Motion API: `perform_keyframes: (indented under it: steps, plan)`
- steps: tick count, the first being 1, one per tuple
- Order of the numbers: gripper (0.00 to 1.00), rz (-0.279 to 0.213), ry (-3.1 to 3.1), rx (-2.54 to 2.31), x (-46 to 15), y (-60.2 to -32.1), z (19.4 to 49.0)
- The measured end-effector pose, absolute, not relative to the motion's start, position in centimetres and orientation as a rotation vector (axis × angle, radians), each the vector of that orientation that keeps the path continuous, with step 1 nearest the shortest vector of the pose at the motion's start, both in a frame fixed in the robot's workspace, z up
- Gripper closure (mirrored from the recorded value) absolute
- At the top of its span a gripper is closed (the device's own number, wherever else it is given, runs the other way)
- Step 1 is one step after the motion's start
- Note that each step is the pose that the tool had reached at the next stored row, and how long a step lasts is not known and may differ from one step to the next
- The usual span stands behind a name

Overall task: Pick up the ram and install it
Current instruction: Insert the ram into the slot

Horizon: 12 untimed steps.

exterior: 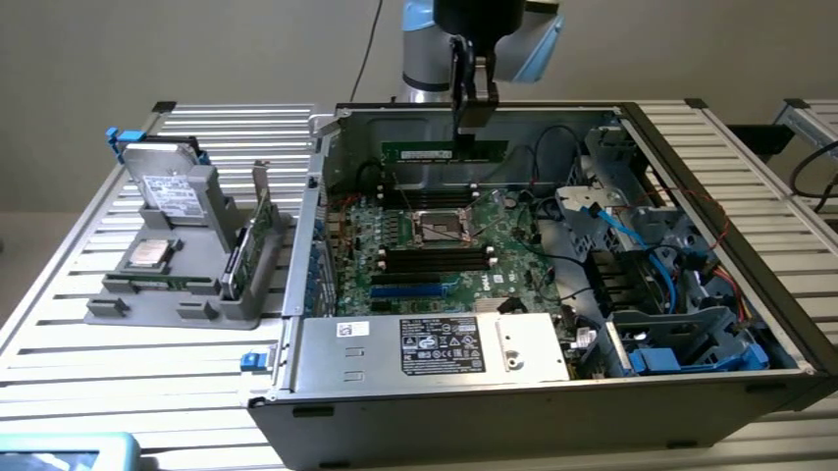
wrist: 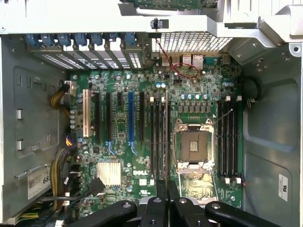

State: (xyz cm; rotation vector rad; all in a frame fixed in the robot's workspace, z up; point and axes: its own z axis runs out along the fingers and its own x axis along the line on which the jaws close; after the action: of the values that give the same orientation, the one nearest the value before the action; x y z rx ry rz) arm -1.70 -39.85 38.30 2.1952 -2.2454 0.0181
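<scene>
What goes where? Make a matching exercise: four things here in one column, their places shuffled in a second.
Things
1. ram
2. hard drive
3. CPU socket
4. white label

Places
A. on the motherboard, between two banks of black slots
B. on the grey stand outside the case
C. on the metal cover at the case's near edge
D. in the shut gripper, over the open case

Pairs: 1-D, 2-B, 3-A, 4-C

The arm above the computer case has silver-grey joints, a pale blue cap and a black wrist block; a black cable runs beside it. Black jaws sit on black links with silver pins.
</scene>
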Motion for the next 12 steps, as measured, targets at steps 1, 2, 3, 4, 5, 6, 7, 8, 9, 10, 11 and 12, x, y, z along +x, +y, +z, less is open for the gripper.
perform_keyframes:
  steps: [1, 2, 3, 4, 5, 6, 7, 8, 9, 10, 11, 12]
  plan:
    - [0.88, 0.019, -2.245, 2.195, -1.7, -39.85, 38.27]
    - [0.88, 0.02, -2.245, 2.195, -1.7, -39.85, 38.25]
    - [0.88, 0.02, -2.244, 2.194, -1.71, -39.85, 38.24]
    - [0.88, 0.021, -2.244, 2.194, -1.7, -39.85, 38.23]
    - [0.88, 0.022, -2.244, 2.194, -1.7, -39.85, 38.2]
    - [0.88, 0.024, -2.243, 2.192, -1.71, -39.85, 38.16]
    - [0.88, 0.03, -2.24, 2.19, -1.71, -39.85, 38.11]
    - [0.88, 0.038, -2.236, 2.186, -1.71, -39.84, 38.04]
    - [0.88, 0.046, -2.233, 2.183, -1.71, -39.83, 37.96]
    - [0.88, 0.051, -2.231, 2.181, -1.7, -39.82, 37.84]
    - [0.88, 0.054, -2.229, 2.179, -1.7, -39.82, 37.7]
    - [0.88, 0.056, -2.228, 2.178, -1.7, -39.81, 37.58]
